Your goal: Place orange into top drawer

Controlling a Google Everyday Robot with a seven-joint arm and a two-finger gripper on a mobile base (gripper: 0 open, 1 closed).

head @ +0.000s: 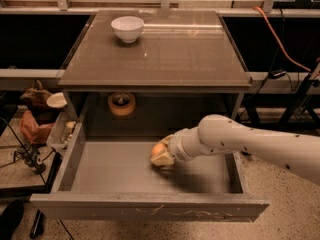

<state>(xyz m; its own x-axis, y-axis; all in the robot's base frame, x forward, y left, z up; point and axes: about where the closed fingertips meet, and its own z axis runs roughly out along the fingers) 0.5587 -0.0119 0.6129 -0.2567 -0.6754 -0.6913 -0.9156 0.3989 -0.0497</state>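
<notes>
The top drawer [100, 166] of the grey-brown table is pulled wide open, with a flat grey interior and a scratched front panel [150, 209]. My white arm reaches in from the right. The gripper [161, 154] is inside the drawer, low over its floor near the middle, and is shut on the orange [157, 148]. Only a small part of the round orange fruit shows between the pale fingers.
A white bowl [127, 28] stands on the tabletop at the back left. A tan roll of tape [121, 103] sits inside the drawer at the back left. Clutter and cables lie on the floor to the left [37, 119]. An orange cable [280, 44] hangs at the right.
</notes>
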